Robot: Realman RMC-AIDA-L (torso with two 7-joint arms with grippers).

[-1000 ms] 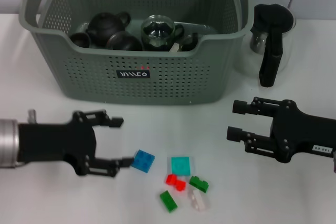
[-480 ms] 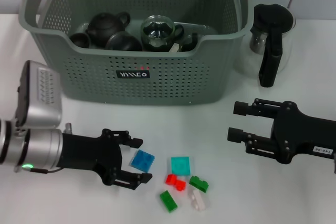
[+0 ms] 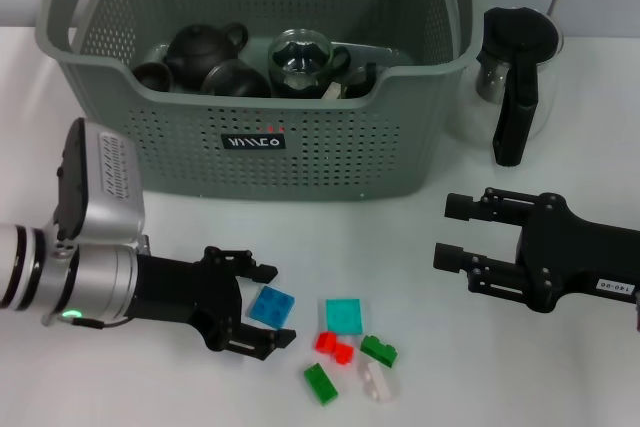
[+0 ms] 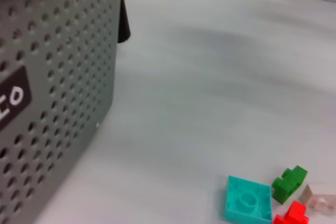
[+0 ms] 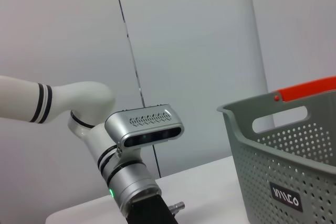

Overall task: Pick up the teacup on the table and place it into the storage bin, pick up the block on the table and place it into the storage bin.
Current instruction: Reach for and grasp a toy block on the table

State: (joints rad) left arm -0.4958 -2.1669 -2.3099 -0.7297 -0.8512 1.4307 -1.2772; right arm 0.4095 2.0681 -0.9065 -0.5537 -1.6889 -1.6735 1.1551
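**Left gripper spread around the blue block, bin waiting behind**

Your bin point(image 3: 300, 162) stood at the back of the table point(image 3: 560, 367), already holding dark teapots point(image 3: 205, 50) and a glass pot point(image 3: 300, 59); no teacup showed on the table itself, so the teacup half looked done. That left the blocks.

Your left gripper point(image 3: 272, 307) lay low on the table in front of the bin, fingers spread wide with the blue block point(image 3: 272, 306) between them, not yet pinched. I judged it was set there to close on that block.

Your right gripper point(image 3: 455, 230) hung parked to the right, fingers apart and empty, below the pitcher point(image 3: 517, 72).

Close beside the blue block sat a teal block point(image 3: 344, 315), then red point(image 3: 334, 347), two green point(image 3: 379, 350) and a clear one point(image 3: 378, 381). The teal one was nearest, so a fingertip could nudge it.
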